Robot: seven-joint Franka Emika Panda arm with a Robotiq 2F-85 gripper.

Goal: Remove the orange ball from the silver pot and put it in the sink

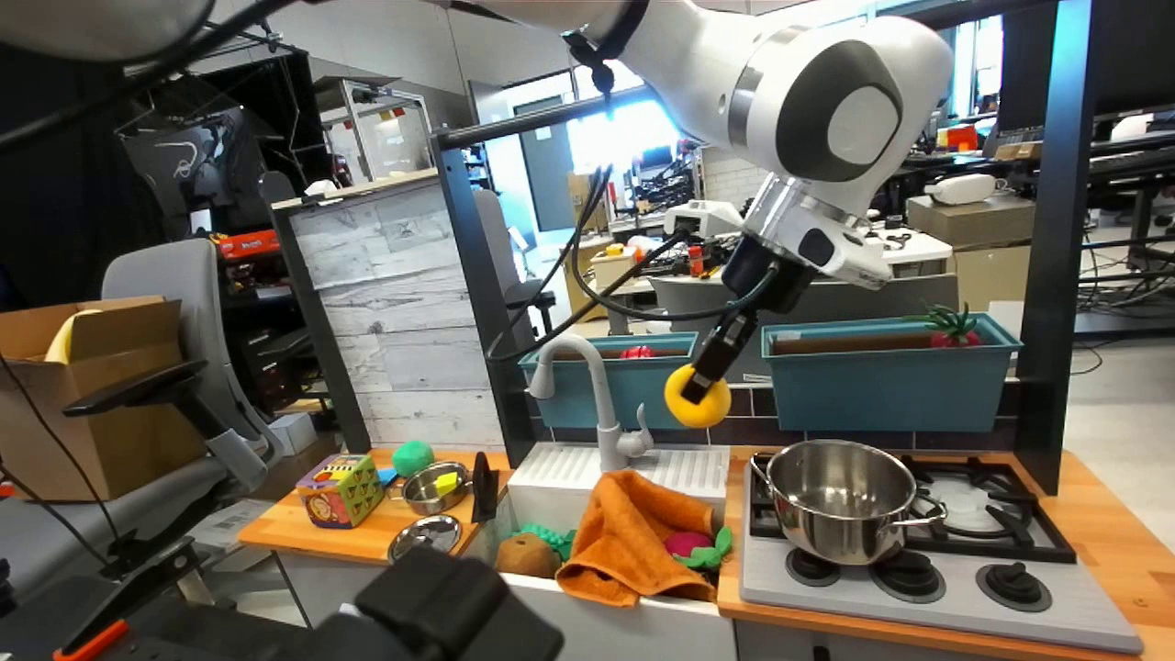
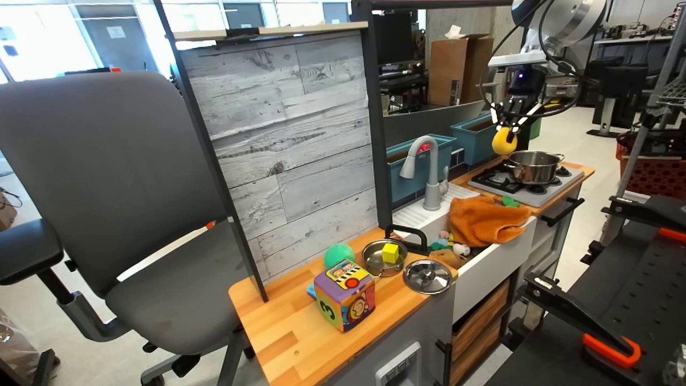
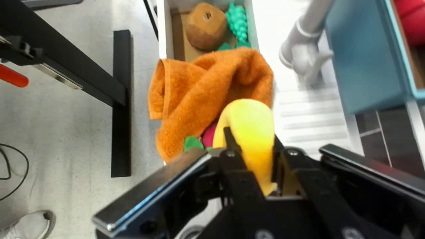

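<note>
The ball (image 1: 684, 409) looks yellow-orange and round. It also shows in an exterior view (image 2: 503, 142) and in the wrist view (image 3: 254, 132). My gripper (image 1: 701, 387) is shut on the ball, one finger on each side, as the wrist view shows (image 3: 251, 137). It holds the ball in the air, above the level of the pot rim and between the tap and the pot. The silver pot (image 1: 840, 519) stands on the stove, and its visible inside is empty; it also shows in an exterior view (image 2: 533, 172). The white sink (image 1: 656, 624) is below and beside the ball.
An orange towel (image 1: 633, 542) drapes over the sink, among toy food such as a brown lump (image 3: 206, 26). The grey tap (image 1: 597, 395) stands behind the sink. Teal planters (image 1: 886, 390) line the back. A toy cube (image 2: 345, 295) and small pan (image 2: 383, 254) are on the counter.
</note>
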